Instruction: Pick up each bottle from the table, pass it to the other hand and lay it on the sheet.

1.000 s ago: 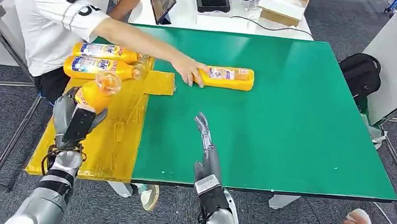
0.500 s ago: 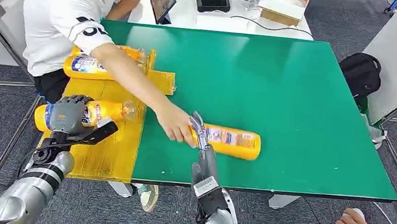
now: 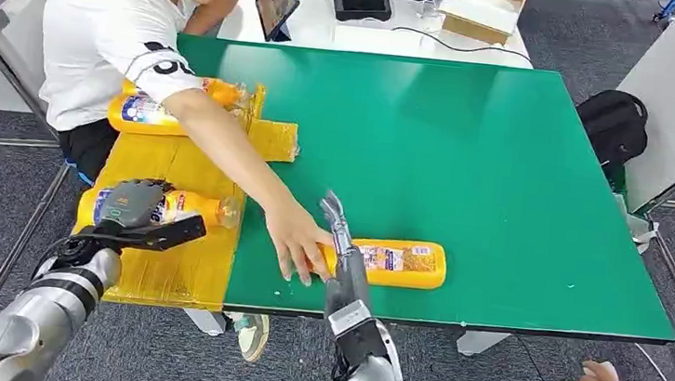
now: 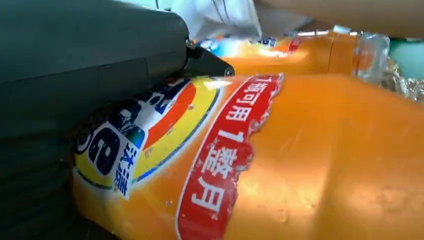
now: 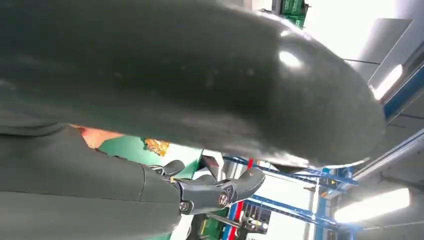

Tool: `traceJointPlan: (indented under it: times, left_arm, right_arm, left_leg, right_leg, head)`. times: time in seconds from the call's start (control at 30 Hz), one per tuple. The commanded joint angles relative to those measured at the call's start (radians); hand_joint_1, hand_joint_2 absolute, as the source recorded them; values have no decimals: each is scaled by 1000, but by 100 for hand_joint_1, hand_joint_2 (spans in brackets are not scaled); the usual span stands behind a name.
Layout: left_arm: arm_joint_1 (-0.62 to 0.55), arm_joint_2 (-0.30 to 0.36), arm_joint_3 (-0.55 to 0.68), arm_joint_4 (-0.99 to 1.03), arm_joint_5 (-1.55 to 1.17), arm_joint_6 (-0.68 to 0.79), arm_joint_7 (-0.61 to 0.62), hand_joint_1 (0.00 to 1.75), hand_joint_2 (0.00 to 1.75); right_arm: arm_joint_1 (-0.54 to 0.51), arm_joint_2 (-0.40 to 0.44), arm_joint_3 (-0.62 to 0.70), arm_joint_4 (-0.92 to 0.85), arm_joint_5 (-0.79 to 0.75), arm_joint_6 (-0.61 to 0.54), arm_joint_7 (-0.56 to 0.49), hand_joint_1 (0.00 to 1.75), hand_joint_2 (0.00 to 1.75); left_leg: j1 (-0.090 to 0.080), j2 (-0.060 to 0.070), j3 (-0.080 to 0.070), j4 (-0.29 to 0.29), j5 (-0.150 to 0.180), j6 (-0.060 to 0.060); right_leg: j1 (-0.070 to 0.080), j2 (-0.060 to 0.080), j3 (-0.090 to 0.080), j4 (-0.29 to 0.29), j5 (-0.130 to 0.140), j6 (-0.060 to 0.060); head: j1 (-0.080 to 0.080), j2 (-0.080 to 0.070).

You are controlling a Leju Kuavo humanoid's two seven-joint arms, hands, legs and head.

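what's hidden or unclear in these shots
- Neck of the bottle on the green table: head view, covered by the person's hand and the right hand.
- Far bottle on the sheet: head view, mostly behind the person's arm.
- Left hand grip on the near bottle: the hand itself covers the contact.
- Right wrist view: a blurred dark cover blocks the table.

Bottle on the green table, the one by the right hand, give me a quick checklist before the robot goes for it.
1. Bottle on the green table lying flat near the right hand: ok.
2. Person's hand off that bottle: not ok, it touches the cap end.
3. Right hand free of any load: ok, fingers straight.
4. Left hand done with the bottle on the yellow sheet: not ok, it rests over it.
5. Room on the yellow sheet: ok.
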Motion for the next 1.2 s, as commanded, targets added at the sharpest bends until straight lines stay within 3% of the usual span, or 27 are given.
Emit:
traceJointPlan:
  times: [0.03,0.13,0.17,0.5,0.63,0.77,0.9,0.93,1.0,1.03,1.2]
  left_arm:
    - [-32,-6,-2,98,46,-95,-6,0,175]
    - [-30,-12,19,96,79,-129,-18,0,175]
    - [-28,-16,37,91,107,-153,-29,0,0]
    - [7,-37,117,41,291,-258,-131,0,0]
    - [43,-55,153,-17,448,-380,-193,0,0]
    - [82,-101,241,-124,692,-525,-240,0,0]
    - [122,-173,318,-300,899,-460,-227,0,0]
    - [133,-205,367,-358,952,-347,-265,0,0]
    - [160,-221,351,-446,999,-300,-241,0,0]
    - [169,-233,365,-483,1034,-274,-252,0,175]
    - [291,-225,264,-738,1028,16,-267,0,175]
  right_arm:
    - [-12,-23,-2,23,-5,1,15,0,0]
    - [-12,-22,-6,24,-6,-1,21,0,0]
    - [-13,-20,-8,27,-7,-2,25,0,0]
    - [-22,-7,-35,62,-29,-18,51,0,0]
    - [-29,-1,-55,88,-52,-23,62,0,0]
    - [-25,2,-69,100,-59,-27,64,0,0]
    - [-14,0,-71,90,-39,-33,75,0,0]
    - [-15,-6,-62,90,-10,-45,84,0,175]
    - [-17,-14,-53,88,17,-47,93,0,175]
    - [-25,-27,-42,92,48,-55,105,0,175]
    - [-71,-125,-27,59,258,-102,235,0,175]
  left_leg:
    - [0,0,5,-1,-1,2]
    - [0,0,3,-1,-1,1]
    - [0,1,5,-1,-1,2]
    - [0,0,6,-2,-1,2]
    - [-1,-1,6,-1,0,1]
    - [0,-3,6,-2,0,2]
    - [0,-3,7,-1,-1,2]
    - [0,-5,5,-1,0,2]
    - [0,-4,3,0,0,1]
    - [0,-4,3,0,0,1]
    - [0,-2,4,0,-1,2]
  right_leg:
    - [1,-1,5,-2,-1,-3]
    - [0,0,4,-1,-1,-2]
    - [1,0,6,-2,-1,-3]
    - [0,-1,6,-2,-1,-2]
    - [0,-1,7,-2,0,-1]
    - [0,-2,8,-2,0,-2]
    - [1,-4,9,-2,-1,-3]
    - [1,-5,8,-2,-1,-2]
    - [1,-4,5,-1,-1,-1]
    - [1,-3,5,-1,0,-1]
    - [1,-2,5,-2,0,-2]
  head:
    - [0,0]
    - [0,0]
    - [0,0]
    - [0,0]
    - [0,0]
    - [0,0]
    - [0,0]
    - [0,0]
    - [0,0]
    - [0,0]
    - [0,0]
